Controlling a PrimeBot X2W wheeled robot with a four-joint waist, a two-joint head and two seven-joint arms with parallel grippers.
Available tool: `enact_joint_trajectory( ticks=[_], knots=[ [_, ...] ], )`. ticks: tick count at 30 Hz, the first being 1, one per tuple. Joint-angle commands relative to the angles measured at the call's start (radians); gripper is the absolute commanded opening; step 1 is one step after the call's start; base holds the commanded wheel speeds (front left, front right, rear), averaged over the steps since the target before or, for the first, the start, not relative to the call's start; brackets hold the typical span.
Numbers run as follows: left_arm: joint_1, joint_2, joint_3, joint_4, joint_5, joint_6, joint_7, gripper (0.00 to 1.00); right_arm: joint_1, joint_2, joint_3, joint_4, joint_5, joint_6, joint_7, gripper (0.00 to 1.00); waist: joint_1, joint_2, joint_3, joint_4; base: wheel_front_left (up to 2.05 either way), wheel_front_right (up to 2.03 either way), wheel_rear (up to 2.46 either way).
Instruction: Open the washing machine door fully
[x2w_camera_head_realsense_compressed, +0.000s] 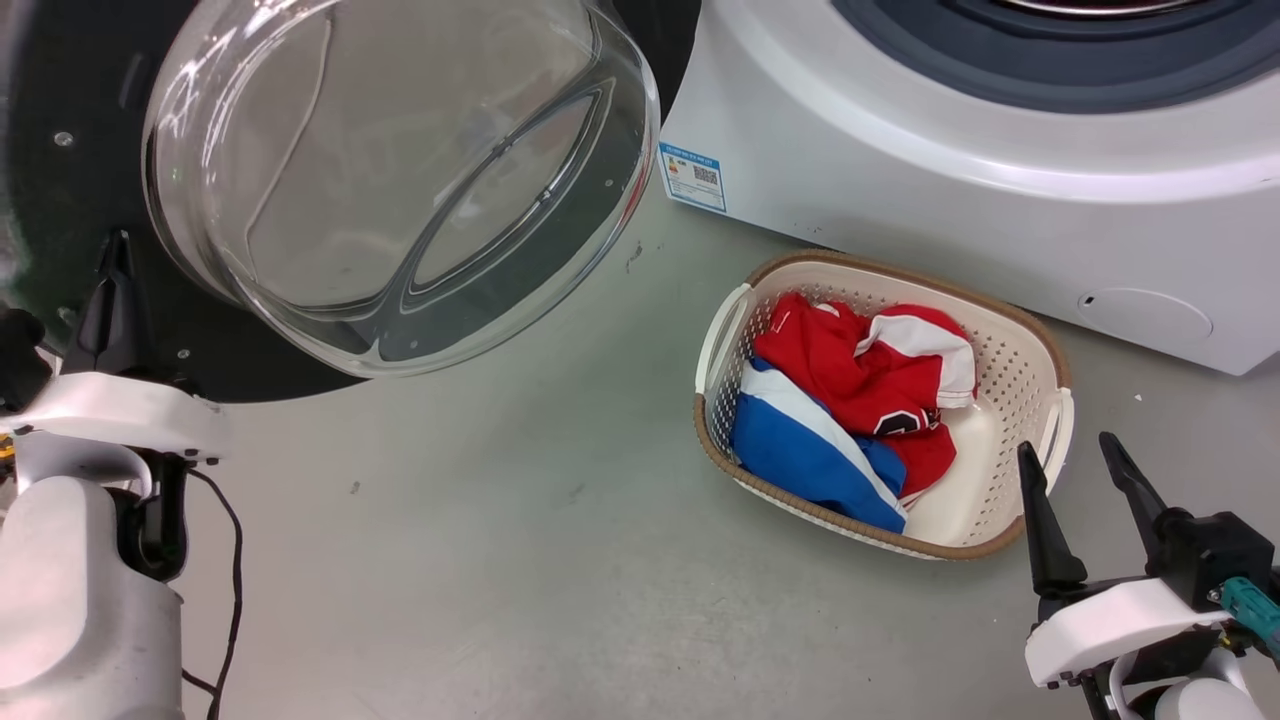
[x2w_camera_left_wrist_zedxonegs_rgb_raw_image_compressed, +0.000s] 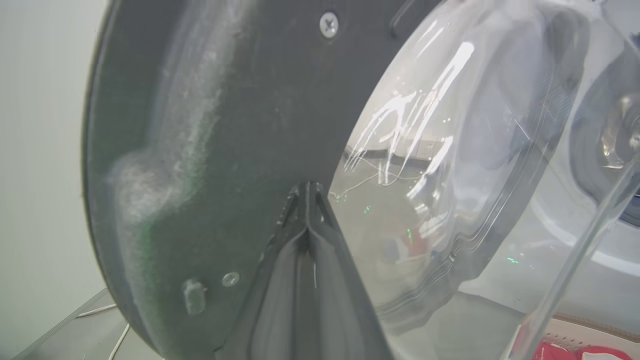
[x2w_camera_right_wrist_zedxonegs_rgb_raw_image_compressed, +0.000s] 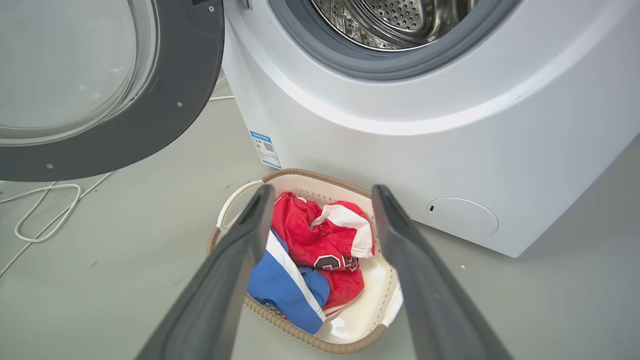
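The washing machine door (x2w_camera_head_realsense_compressed: 60, 150) is swung out to the left of the white machine (x2w_camera_head_realsense_compressed: 950, 150). Its inner black ring and bulging clear glass bowl (x2w_camera_head_realsense_compressed: 400, 180) face me. My left gripper (x2w_camera_head_realsense_compressed: 115, 270) is shut with nothing between its fingers. In the left wrist view its tip (x2w_camera_left_wrist_zedxonegs_rgb_raw_image_compressed: 306, 189) rests at the door's black ring (x2w_camera_left_wrist_zedxonegs_rgb_raw_image_compressed: 240, 125), just left of the glass bowl (x2w_camera_left_wrist_zedxonegs_rgb_raw_image_compressed: 450, 175). My right gripper (x2w_camera_head_realsense_compressed: 1067, 447) is open and empty at the lower right, far from the door. The right wrist view looks between its fingers (x2w_camera_right_wrist_zedxonegs_rgb_raw_image_compressed: 322, 189) down at the laundry basket and the clothes in it.
A cream laundry basket (x2w_camera_head_realsense_compressed: 1040, 350) holding red and blue clothes (x2w_camera_head_realsense_compressed: 850, 380) sits on the grey floor in front of the machine, just ahead of my right gripper. A white cable (x2w_camera_right_wrist_zedxonegs_rgb_raw_image_compressed: 45, 210) loops on the floor under the door. A small round flap (x2w_camera_head_realsense_compressed: 1145, 318) is low on the machine.
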Motion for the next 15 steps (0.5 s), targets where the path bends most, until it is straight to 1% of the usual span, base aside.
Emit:
enact_joint_trajectory(
  ticks=[1, 4, 9, 15],
  knots=[
    [0.004, -0.004, 0.008, -0.011, 0.003, 0.002, 0.002, 0.00, -0.008, 0.004, -0.001, 0.004, 0.004, -0.001, -0.006, 1.00, -0.0001, -0.0001, -0.009, -0.002, 0.00, 0.00, 0.00],
    [0.032, -0.018, -0.001, -0.028, 0.016, 0.001, 0.002, 0.00, -0.013, 0.009, 0.001, 0.017, 0.012, -0.001, -0.018, 1.00, -0.0001, -0.0001, -0.034, -0.006, 0.00, 0.00, 0.00],
    [0.085, -0.036, -0.049, -0.080, 0.030, 0.001, 0.002, 0.00, -0.018, 0.019, -0.007, 0.048, 0.025, -0.001, -0.047, 1.00, -0.0001, -0.0001, -0.092, -0.017, 0.00, 0.00, 0.00],
    [0.164, -0.063, -0.113, -0.165, 0.039, 0.001, 0.002, 0.00, -0.028, 0.029, -0.017, 0.084, 0.045, -0.001, -0.074, 1.00, -0.0001, -0.0001, -0.161, -0.054, 0.00, 0.00, 0.00]
  ],
)
